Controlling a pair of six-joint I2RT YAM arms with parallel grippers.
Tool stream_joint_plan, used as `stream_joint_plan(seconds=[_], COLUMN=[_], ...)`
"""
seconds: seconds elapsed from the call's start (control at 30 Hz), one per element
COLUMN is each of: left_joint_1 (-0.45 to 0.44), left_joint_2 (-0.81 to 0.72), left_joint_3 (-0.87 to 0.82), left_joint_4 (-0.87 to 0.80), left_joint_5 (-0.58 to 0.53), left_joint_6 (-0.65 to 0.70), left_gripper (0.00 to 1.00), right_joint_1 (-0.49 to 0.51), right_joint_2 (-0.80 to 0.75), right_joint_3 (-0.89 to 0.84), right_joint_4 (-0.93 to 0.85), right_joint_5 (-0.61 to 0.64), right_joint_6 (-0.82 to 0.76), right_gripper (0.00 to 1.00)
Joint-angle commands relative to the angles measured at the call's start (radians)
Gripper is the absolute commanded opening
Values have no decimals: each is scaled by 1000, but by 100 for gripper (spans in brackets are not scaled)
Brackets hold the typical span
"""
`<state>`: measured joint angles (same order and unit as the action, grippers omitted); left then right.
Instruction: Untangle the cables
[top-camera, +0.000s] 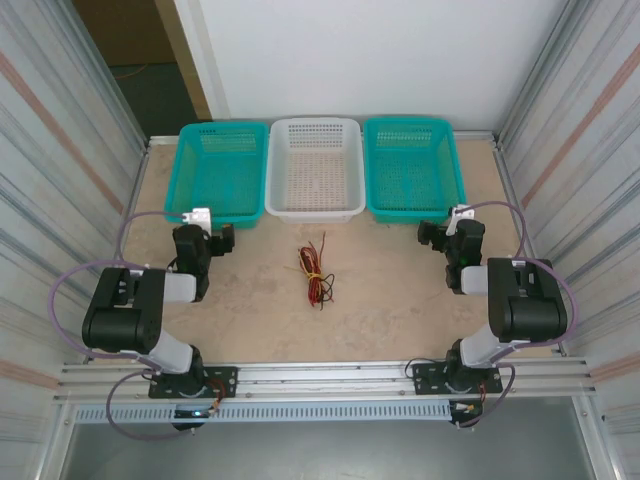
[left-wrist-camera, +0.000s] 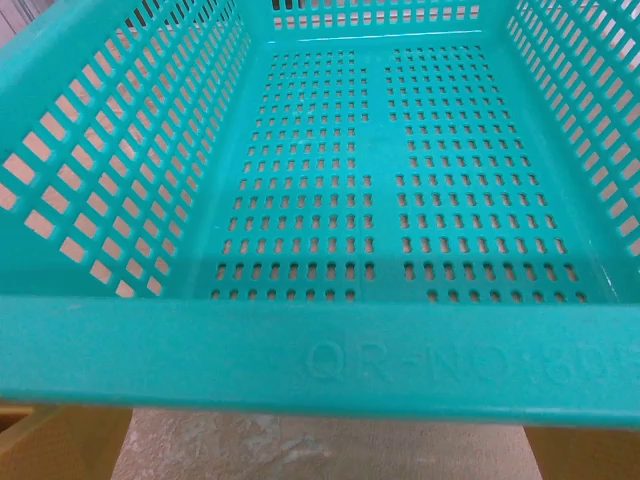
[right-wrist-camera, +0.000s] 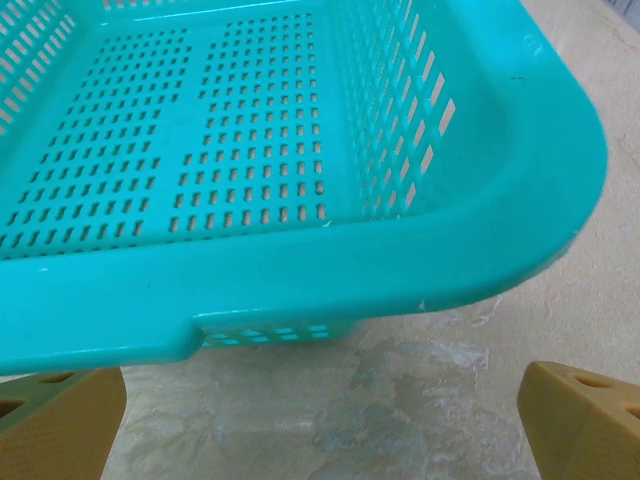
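The cables (top-camera: 316, 268) lie as one small tangle of thin red, dark and yellow wires on the table, midway between the two arms. My left gripper (top-camera: 223, 241) stands to their left, open and holding nothing, facing the left teal basket (top-camera: 190, 175). In the left wrist view its yellow fingertips (left-wrist-camera: 60, 440) sit wide apart at the bottom corners, just short of the basket's near rim (left-wrist-camera: 320, 360). My right gripper (top-camera: 431, 234) stands to the cables' right, open too. Its yellow fingertips (right-wrist-camera: 585, 420) flank bare table before the right teal basket (right-wrist-camera: 300, 270).
Three baskets line the table's far edge: teal on the left, white (top-camera: 316, 212) in the middle, teal (top-camera: 415, 213) on the right. Corrugated metal walls close both sides. Lavender arm cables loop beside each arm.
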<state>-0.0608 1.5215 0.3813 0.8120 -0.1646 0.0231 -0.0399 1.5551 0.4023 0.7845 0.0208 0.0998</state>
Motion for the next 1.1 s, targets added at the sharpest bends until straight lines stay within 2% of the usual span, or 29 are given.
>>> stream_joint_plan(seconds=[0.0,0.57,1.07], left_joint_1=[4,22,11], left_joint_2=[-12,-14,-22], left_joint_3=[11,14,10], left_joint_4=[15,7,28], left_joint_5=[-3,35,7], left_joint_6=[9,1,12], left_gripper=[99,99,99], right_joint_1=[-3,-4,-3], right_joint_2=[-15,-15,-37], right_joint_3=[4,5,6], right_joint_4=[13,14,3], right_joint_5=[-13,-15,-3], right_joint_6=[-5,-5,-4], right_gripper=[99,99,99])
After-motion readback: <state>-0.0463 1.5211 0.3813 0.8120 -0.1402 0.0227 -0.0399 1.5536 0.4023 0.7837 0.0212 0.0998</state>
